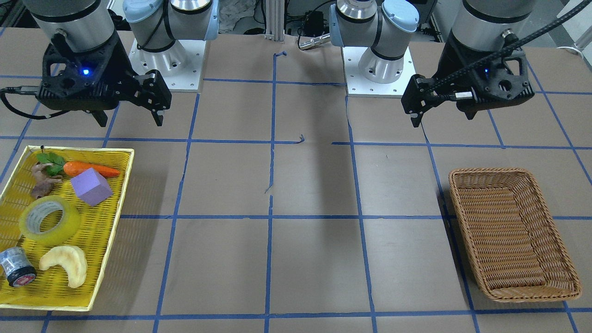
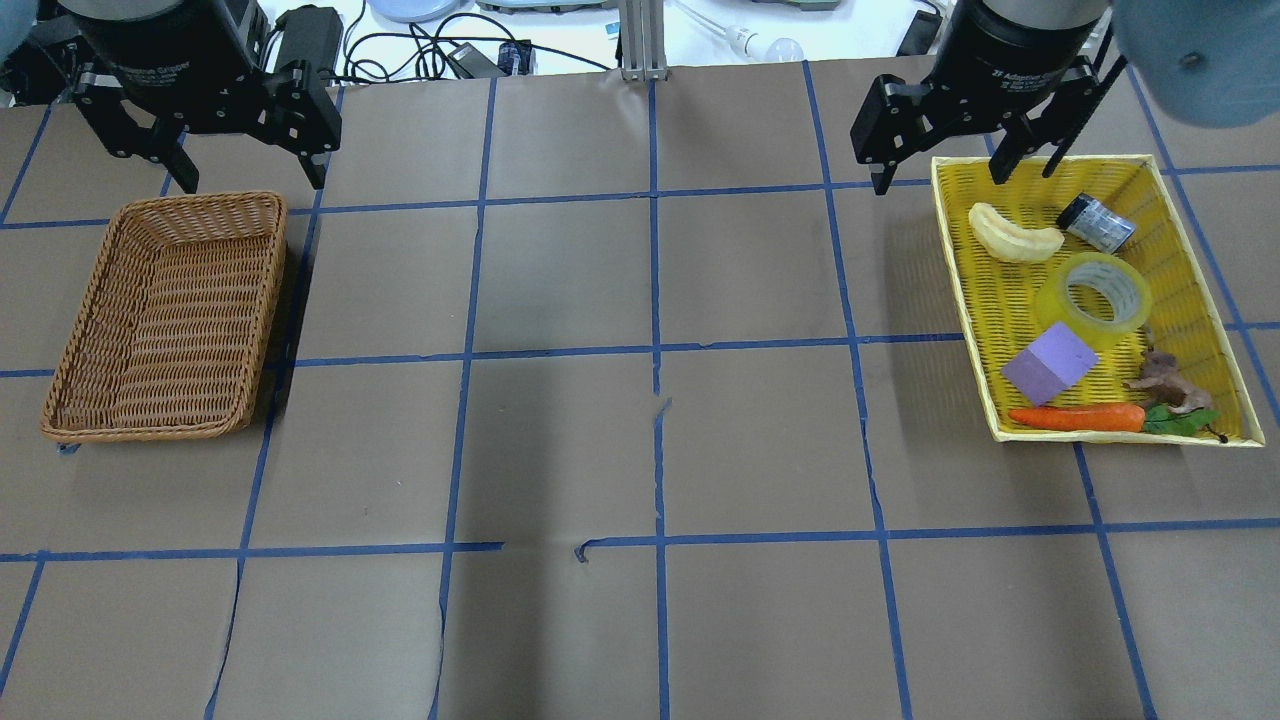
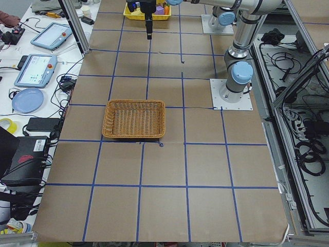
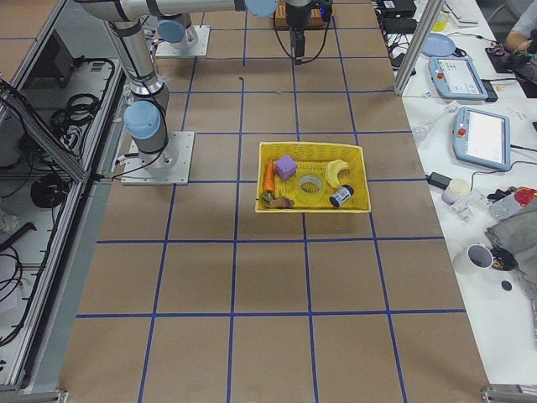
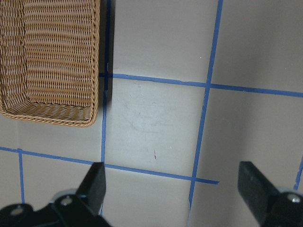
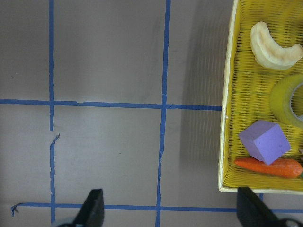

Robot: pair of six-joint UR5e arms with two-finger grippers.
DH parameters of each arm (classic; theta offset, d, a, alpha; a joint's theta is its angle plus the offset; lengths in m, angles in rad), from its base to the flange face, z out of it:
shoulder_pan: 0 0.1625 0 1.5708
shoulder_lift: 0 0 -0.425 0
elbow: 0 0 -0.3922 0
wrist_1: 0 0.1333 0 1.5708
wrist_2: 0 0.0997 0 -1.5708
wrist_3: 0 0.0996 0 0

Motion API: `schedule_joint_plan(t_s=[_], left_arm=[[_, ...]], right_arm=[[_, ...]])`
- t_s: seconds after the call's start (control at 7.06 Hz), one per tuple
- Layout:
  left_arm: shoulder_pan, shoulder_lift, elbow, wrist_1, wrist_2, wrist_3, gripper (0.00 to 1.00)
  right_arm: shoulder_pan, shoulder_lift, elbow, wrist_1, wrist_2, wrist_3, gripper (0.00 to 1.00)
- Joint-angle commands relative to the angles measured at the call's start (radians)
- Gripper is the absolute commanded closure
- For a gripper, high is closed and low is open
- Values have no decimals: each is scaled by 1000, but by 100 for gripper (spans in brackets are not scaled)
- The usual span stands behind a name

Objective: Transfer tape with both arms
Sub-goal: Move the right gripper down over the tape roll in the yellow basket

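Observation:
The tape (image 1: 65, 229), a wide translucent yellow roll with a grey-white core, lies flat in the yellow tray (image 1: 112, 217). It also shows in the overhead view (image 2: 1062, 306) and at the right edge of the right wrist view (image 6: 288, 100). My right gripper (image 2: 965, 178) is open and empty, high above the tray's far corner and apart from the tape; its fingers frame the right wrist view (image 6: 173, 210). My left gripper (image 2: 250, 183) is open and empty above the far end of the wicker basket (image 2: 160, 310), and also shows in the left wrist view (image 5: 174, 189).
The tray also holds a carrot (image 2: 1075, 417), a purple cube (image 2: 1048, 363), a peeled banana, a grey cylinder with a red end (image 1: 17, 267) and a brown figurine (image 2: 1165, 382). The wicker basket (image 1: 508, 231) holds nothing. Blue tape lines grid the brown table.

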Motion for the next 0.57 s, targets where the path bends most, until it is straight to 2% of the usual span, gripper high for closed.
schedule_joint_plan(t_s=[0.0, 0.28, 0.42], left_arm=[[-2, 5, -3, -12, 2, 1, 0], [-2, 3, 5, -29, 2, 1, 0], [-2, 3, 3, -30, 2, 1, 0]], right_arm=[[-61, 33, -67, 84, 1, -35, 0], [-176, 70, -64, 51, -9, -232, 0], [-252, 97, -55, 34, -7, -403, 0]])
